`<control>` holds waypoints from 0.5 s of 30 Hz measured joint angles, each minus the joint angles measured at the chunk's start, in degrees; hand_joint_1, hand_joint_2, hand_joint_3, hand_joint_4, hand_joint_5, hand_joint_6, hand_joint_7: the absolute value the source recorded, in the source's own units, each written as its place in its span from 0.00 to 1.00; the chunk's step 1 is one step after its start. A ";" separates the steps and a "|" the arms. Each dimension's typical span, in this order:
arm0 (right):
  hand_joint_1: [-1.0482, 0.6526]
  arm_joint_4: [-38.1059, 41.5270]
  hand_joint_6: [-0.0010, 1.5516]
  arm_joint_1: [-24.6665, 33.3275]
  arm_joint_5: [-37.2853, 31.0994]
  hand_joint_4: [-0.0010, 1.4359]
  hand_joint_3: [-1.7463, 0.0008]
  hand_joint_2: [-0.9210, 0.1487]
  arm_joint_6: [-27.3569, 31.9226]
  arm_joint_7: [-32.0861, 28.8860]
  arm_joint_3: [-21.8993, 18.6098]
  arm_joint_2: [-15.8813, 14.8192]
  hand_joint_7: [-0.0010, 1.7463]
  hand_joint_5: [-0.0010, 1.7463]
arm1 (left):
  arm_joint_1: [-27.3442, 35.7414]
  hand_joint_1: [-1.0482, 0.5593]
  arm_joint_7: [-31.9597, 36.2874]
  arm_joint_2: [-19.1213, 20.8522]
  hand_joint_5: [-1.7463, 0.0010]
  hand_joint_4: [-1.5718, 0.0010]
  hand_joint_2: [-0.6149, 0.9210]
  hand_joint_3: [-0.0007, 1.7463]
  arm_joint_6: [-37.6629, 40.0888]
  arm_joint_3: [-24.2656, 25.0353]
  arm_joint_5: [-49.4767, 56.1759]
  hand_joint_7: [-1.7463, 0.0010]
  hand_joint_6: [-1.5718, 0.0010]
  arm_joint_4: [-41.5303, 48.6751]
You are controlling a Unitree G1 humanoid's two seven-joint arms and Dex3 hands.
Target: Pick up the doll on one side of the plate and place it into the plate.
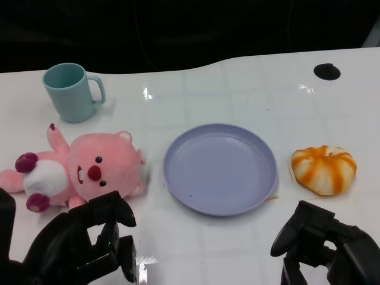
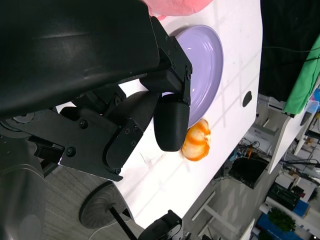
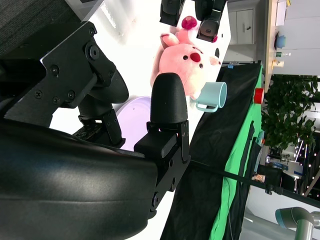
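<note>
Black left robot hand [image 1: 89,243] hovers empty, fingers apart, near the pink doll [image 1: 77,169] — right robot hand [image 1: 323,246] likewise, but near the orange-striped toy.

Black hands [image 1: 89,243] — glossy shells, visible screws.

White table [image 1: 237,83], doll [image 1: 77,169], plate [image 1: 220,168], cup [image 1: 71,92], orange-striped toy [image 1: 323,169]

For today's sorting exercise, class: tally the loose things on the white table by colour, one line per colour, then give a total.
Pink: 1, the doll
Teal: 1, the mug
Lavender: 1, the plate
Orange and white: 1, the pumpkin-shaped toy
Total: 4
</note>
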 measured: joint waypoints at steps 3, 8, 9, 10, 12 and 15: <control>0.68 0.00 0.39 -0.01 0.00 0.51 0.20 0.47 0.00 -0.01 0.00 0.00 0.89 1.00 | 0.00 0.60 -0.04 0.07 0.00 0.41 0.69 0.86 -0.01 -0.01 0.01 0.00 0.54 0.02; 0.67 0.03 0.39 -0.04 0.12 0.51 0.20 0.47 -0.01 0.01 -0.03 0.00 0.89 1.00 | -0.03 0.60 -0.04 0.09 0.00 0.41 0.69 0.86 -0.01 -0.01 0.01 0.00 0.54 0.05; 0.67 0.03 0.39 -0.04 0.14 0.51 0.20 0.47 -0.01 0.01 -0.03 0.00 0.89 1.00 | -0.03 0.60 -0.04 0.09 0.00 0.41 0.69 0.86 -0.01 0.00 0.01 0.00 0.54 0.05; 0.67 0.03 0.39 -0.04 0.15 0.50 0.20 0.47 -0.01 0.01 -0.03 0.00 0.89 1.00 | -0.04 0.60 -0.04 0.09 0.00 0.41 0.69 0.86 -0.01 0.00 0.01 0.00 0.54 0.05; 0.67 0.03 0.39 -0.04 0.20 0.50 0.20 0.47 -0.02 0.02 -0.03 0.00 0.89 1.00 | -0.04 0.60 -0.04 0.09 0.00 0.41 0.69 0.86 -0.01 0.00 0.01 0.00 0.53 0.04; 0.67 0.11 0.39 -0.05 0.22 0.51 0.20 0.47 -0.05 0.03 -0.03 0.00 0.89 1.00 | -0.04 0.61 -0.04 0.09 0.00 0.41 0.69 0.86 -0.01 0.00 0.01 0.00 0.53 0.04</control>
